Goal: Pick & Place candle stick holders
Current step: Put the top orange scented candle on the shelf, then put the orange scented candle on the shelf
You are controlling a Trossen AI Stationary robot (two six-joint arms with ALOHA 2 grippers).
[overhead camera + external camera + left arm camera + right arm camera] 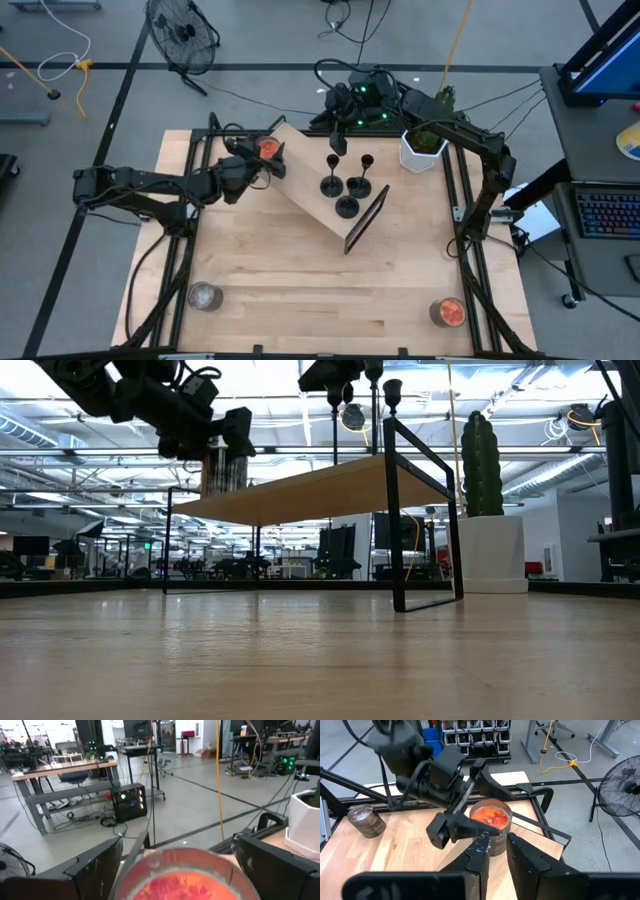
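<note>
My left gripper (262, 160) stands wide apart around the orange-filled jar (268, 148) on the shelf (310, 195); the candle stick holders (345, 180) stand nearby, untouched. My right gripper (497, 847), nearly together and empty, hovers close, so I fear the arms may collide.

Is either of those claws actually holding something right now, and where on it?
The left gripper has its fingers on either side of the orange-filled jar, by its upper wall; whether it grips cannot be told. The right gripper holds nothing.
</note>
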